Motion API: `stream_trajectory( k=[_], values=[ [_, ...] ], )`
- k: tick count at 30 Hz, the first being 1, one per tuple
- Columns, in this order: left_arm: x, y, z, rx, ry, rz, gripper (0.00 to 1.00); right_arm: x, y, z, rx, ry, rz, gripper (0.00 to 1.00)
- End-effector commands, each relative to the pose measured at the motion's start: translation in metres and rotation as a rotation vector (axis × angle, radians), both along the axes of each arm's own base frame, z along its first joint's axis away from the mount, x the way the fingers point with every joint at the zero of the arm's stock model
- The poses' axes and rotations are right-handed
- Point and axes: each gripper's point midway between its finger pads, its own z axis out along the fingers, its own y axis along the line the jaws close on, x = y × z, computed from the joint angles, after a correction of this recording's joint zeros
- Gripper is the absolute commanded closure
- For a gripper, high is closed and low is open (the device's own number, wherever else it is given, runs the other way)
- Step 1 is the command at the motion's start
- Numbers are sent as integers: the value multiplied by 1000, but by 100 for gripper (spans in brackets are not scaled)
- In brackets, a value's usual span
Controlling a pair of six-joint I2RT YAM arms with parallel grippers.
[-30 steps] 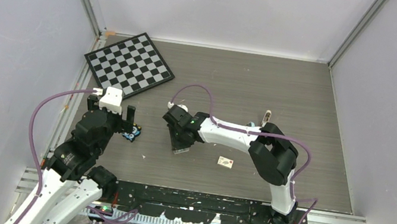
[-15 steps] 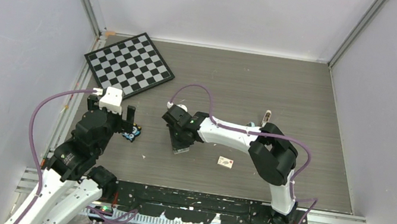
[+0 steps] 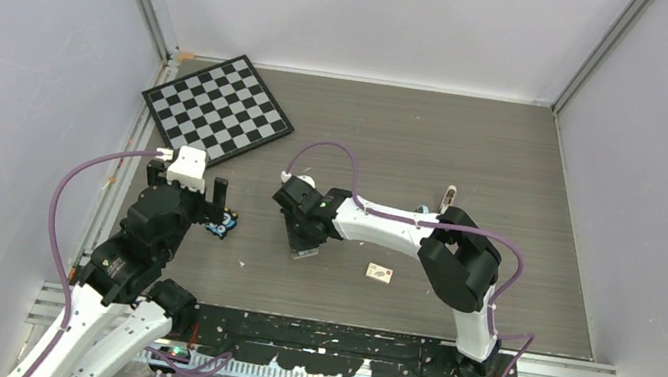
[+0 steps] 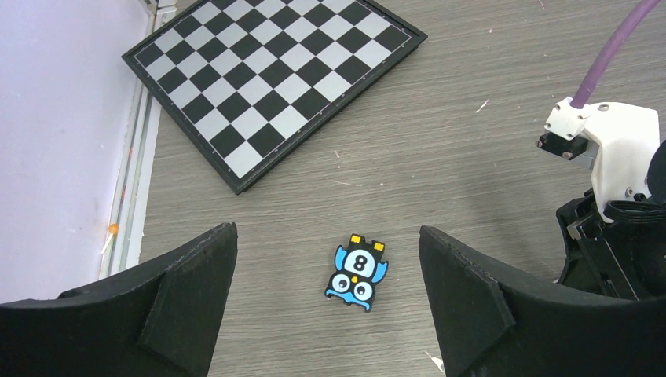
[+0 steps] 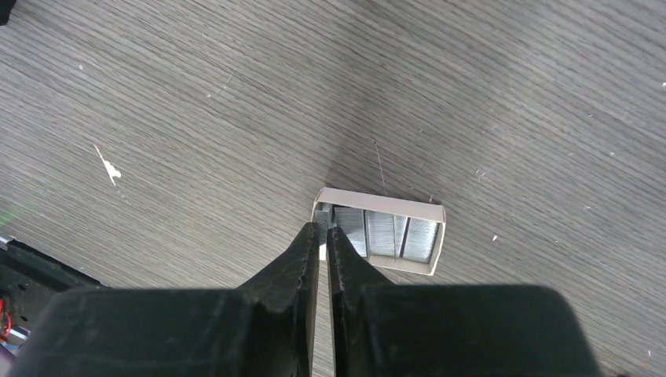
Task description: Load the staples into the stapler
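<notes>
Reading left to right: the left gripper stands spread wide above a black-and-blue gadget; the right gripper is pressed nearly together at the left end of a card tray, frame centre, where the staples lie in strips. Whether it pinches one cannot be told. Strips judged light, stiff, apt to snap; take one by its long sides.

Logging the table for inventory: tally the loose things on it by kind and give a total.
Chessboard: 1
Blue-and-black gadget: 1
Cardboard tray of staples: 1
White box with red mark: 1
Small pale item, too small to identify: 1
Light-blue item behind the right arm: 1
Total: 6
</notes>
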Motion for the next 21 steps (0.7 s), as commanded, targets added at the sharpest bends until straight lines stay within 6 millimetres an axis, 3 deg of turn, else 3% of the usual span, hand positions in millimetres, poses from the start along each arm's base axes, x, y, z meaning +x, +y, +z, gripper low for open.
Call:
stream_trajectory(
  k=[1,21],
  values=[
    [6,-3,12,-19,-49,-1,14,7,9,17,28,-46,9,87],
    [5,-1,12,-19,-52,5,14,9,11,53,90,-84,-3,87]
  ],
)
